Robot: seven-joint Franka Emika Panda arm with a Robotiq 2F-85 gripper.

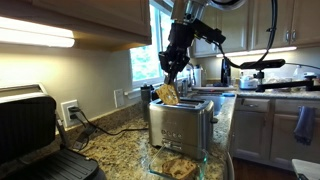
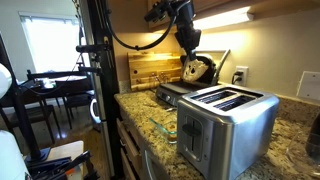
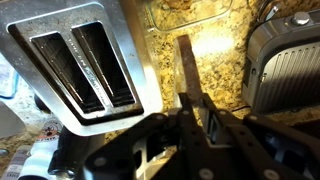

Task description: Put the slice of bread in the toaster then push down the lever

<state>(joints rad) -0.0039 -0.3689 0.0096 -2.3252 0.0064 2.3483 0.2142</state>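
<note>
Bringing the slice of bread (image 1: 168,95) to the toaster (image 1: 181,123) is the step in hand: the end effector (image 1: 171,84) is pinched nearly closed on the slice, holding it on edge in the air beside the slots (image 3: 100,65). The next move likely calls for lining the slice up over a slot and lowering it. No writing is legible.

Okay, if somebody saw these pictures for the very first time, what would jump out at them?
The black robot arm hangs over the granite counter, its jaws shut on the slice of bread, which is in the air close to the toaster. That brushed-steel toaster fills the foreground in an exterior view, and the wrist view shows both slots empty. A black-and-silver grill press stands farther along the counter.
</note>
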